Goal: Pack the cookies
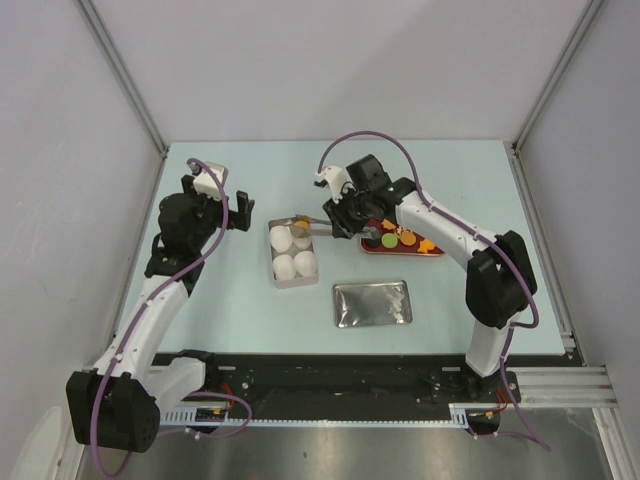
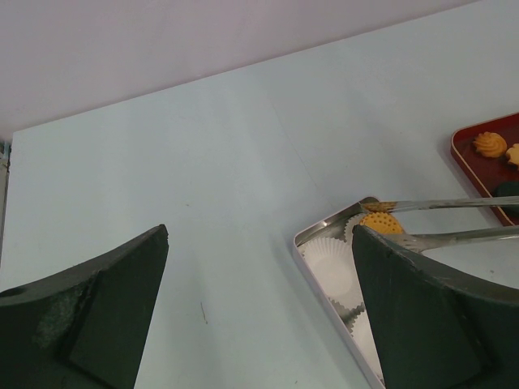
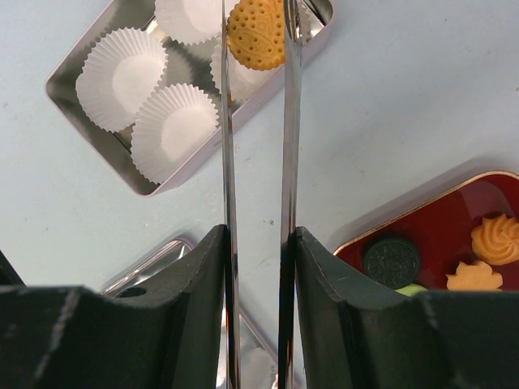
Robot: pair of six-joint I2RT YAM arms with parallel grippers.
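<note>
My right gripper is shut on metal tongs, seen from above too. The tong tips hold a round orange cookie over a white paper cup at the far end of the silver tin. The cookie also shows in the left wrist view. More cookies lie on the red tray: a black round one, an orange swirl and an orange leaf shape. My left gripper is open and empty, left of the tin.
The tin holds several white paper cups. Its silver lid lies flat in front of the red tray. White walls enclose the table on three sides.
</note>
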